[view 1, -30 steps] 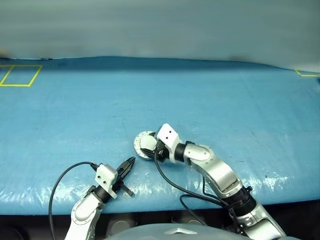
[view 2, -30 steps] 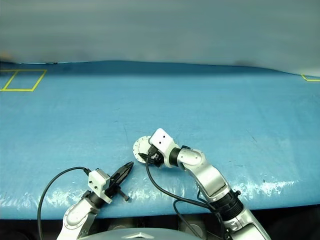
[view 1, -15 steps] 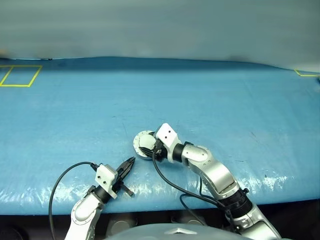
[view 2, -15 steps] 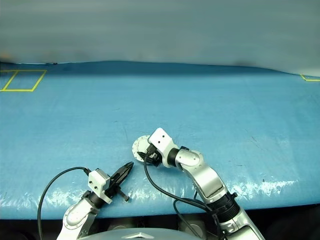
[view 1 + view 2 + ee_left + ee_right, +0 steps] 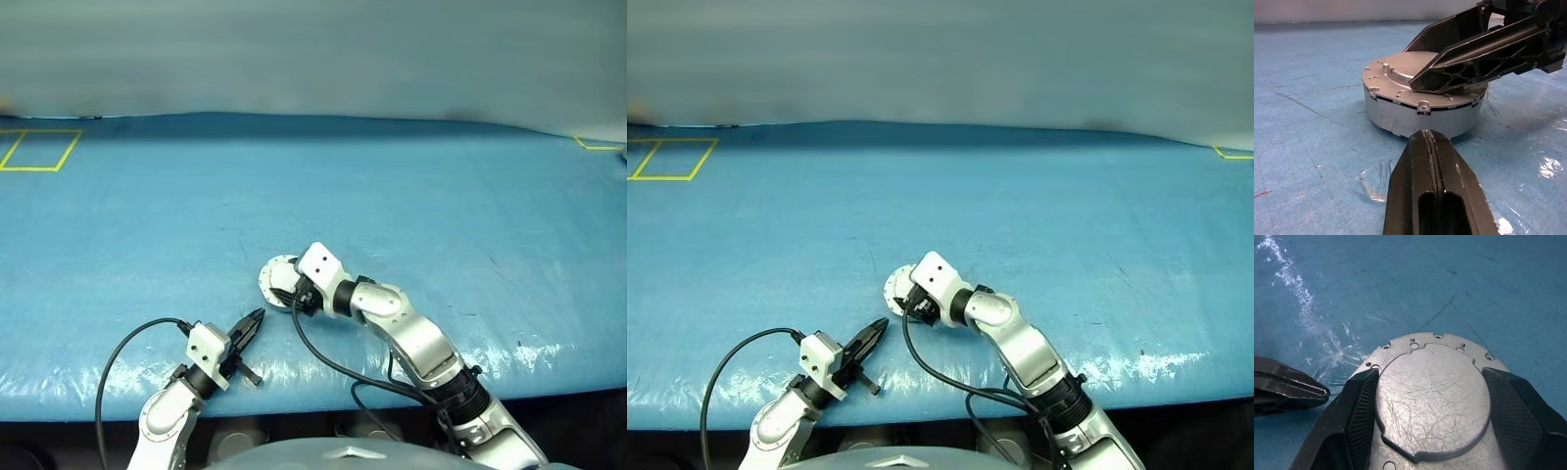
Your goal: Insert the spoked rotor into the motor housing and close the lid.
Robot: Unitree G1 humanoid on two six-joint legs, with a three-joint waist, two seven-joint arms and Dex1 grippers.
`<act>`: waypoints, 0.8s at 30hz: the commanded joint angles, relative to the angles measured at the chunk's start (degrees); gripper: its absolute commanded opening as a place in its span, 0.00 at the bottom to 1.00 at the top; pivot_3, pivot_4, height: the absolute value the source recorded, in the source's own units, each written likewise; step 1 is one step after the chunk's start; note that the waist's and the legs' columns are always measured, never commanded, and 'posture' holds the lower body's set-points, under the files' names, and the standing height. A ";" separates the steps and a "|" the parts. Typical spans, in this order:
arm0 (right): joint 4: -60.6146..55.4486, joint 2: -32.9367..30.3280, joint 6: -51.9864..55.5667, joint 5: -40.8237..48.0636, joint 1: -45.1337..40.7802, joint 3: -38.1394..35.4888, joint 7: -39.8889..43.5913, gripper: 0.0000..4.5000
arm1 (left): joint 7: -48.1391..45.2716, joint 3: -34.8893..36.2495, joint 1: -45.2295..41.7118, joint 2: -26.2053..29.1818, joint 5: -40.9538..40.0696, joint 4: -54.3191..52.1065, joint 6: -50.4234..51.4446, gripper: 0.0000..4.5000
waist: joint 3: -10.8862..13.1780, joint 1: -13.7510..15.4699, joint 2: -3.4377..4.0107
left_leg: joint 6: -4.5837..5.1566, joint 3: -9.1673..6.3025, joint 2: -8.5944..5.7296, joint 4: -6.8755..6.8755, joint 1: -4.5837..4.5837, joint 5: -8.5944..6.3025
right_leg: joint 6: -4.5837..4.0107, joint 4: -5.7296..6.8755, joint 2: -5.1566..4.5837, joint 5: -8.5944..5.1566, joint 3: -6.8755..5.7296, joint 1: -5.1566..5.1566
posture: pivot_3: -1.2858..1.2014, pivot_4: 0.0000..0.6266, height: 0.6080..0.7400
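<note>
From my head, the motor housing [image 5: 277, 284] sits near the front edge of the blue table [image 5: 411, 206], with my right gripper [image 5: 290, 293] spread wide around it. My left gripper [image 5: 253, 321] waits just beside it on the near left, shut and empty.

My left wrist shows the lid [image 5: 1400, 73] lying closed over the housing, one right finger [image 5: 1474, 54] across its top. If I squeeze off-centre, the round wall could slip sideways.

My right wrist shows fingers [image 5: 1352, 406] flanking the lid. I cannot see the rotor inside.
</note>
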 commanded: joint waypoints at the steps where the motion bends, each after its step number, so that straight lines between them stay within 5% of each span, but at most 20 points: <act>1: 3.47 -1.26 4.05 -3.81 -0.76 0.55 -2.42 0.67 | -0.22 0.10 -0.16 -0.09 -0.17 -0.17 -1.52 0.00 | -0.01 0.01 0.01 | 0.00 0.01 0.00 0.00 0.03 0.00 | -0.02 0.00 0.00 0.01 0.00 0.01 | 0.52 0.24 1.00; 24: 3.99 -4.24 10.26 -3.03 -1.45 1.41 -2.09 0.67 | 0.69 0.08 -0.48 -0.21 -0.13 -1.43 -0.27 0.00 | -0.65 0.57 0.27 | 0.01 -0.03 -0.04 0.04 0.02 0.01 | 0.06 -0.06 -0.17 -0.04 -0.09 0.05 | 0.52 0.24 1.00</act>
